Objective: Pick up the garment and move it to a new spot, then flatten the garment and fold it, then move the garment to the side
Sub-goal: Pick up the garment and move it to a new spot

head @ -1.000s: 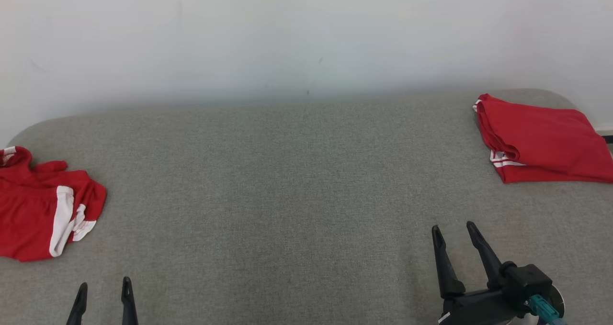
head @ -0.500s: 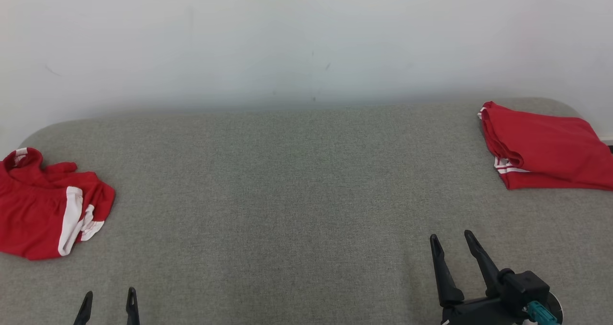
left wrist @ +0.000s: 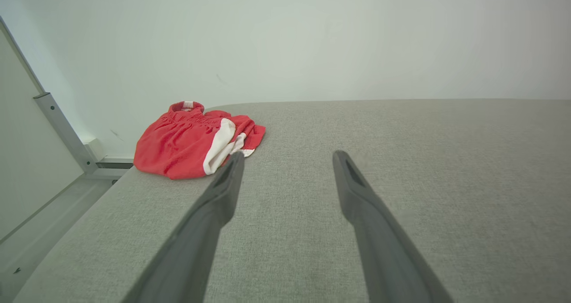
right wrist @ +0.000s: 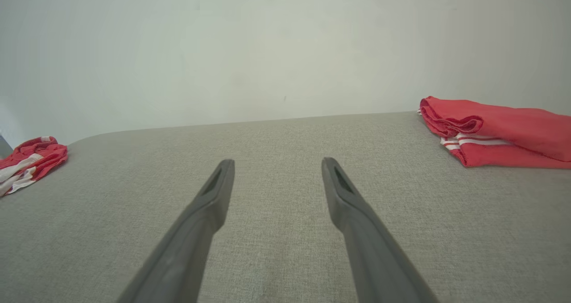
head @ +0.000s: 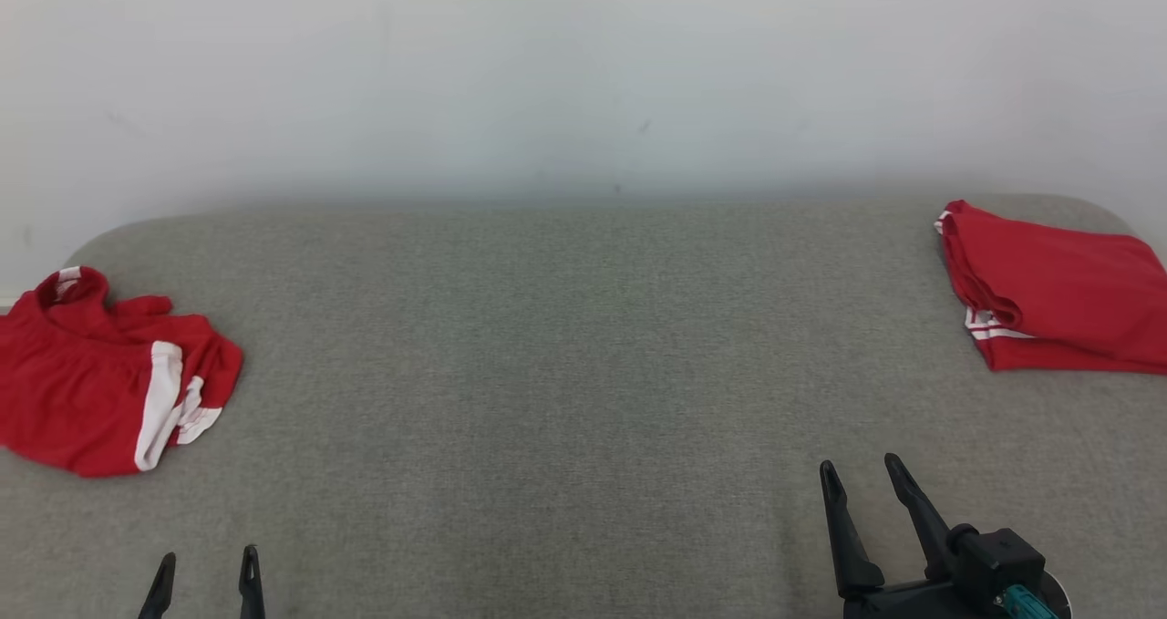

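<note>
A grey fabric worktop (head: 583, 373) stretched wide before me, with a pale wall (head: 583, 72) behind it. A crumpled red garment (head: 100, 391) with white panels lay bunched at the far left edge. A folded red garment (head: 1067, 291) with white stripes sat neatly at the far right corner. My left gripper (head: 208, 557) hovered at the near left, its fingers spread wide and holding nothing, well apart from the crumpled garment. My right gripper (head: 859, 464) hovered at the near right, fingers also spread wide and empty, well short of the folded garment.
</note>
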Controlling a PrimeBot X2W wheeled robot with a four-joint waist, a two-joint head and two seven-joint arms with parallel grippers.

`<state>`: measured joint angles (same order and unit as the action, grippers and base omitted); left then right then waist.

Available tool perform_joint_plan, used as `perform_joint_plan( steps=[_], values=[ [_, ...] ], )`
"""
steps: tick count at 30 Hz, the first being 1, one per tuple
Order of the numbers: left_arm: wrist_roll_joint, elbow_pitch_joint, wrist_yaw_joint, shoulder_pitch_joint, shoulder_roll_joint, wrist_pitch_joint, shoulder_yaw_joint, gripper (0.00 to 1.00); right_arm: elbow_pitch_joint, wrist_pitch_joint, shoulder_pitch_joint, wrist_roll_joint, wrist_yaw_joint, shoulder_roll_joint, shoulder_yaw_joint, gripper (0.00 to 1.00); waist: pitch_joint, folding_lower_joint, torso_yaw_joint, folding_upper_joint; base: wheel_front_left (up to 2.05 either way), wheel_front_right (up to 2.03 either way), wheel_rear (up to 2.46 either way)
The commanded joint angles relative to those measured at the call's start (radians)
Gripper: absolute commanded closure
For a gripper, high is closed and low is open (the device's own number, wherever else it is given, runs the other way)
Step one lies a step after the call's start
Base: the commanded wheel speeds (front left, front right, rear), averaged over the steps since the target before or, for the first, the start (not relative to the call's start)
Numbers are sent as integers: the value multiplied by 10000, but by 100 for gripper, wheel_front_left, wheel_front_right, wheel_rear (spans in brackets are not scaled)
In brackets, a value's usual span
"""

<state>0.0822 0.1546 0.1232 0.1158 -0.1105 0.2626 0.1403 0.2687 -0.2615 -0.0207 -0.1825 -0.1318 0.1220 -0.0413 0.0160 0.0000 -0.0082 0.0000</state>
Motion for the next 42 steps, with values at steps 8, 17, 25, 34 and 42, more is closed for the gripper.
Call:
perform_joint_plan(
  steps=[8,17,25,34,42],
  values=[
    [78,87,-117,-9,-88,29,7,0,17,-46,259,-93,26,-210,213,0,-41,0,1221,0,0,0,0],
    [210,132,-247,49,-88,29,70,0,-23,-45,388,-5,26,-301,297,0,-123,0,2559,0,0,0,0],
    [323,178,-320,104,-53,29,107,0,33,-47,403,66,26,-333,263,0,-131,0,3845,0,0,0,0],
    [427,110,-420,257,-169,29,296,0,61,-47,348,-43,26,-266,186,0,-91,0,4787,0,0,0,0],
    [462,41,-479,314,-222,29,321,0,93,-47,262,-43,26,-276,47,0,-88,0,5087,0,0,0,0]
  ],
)
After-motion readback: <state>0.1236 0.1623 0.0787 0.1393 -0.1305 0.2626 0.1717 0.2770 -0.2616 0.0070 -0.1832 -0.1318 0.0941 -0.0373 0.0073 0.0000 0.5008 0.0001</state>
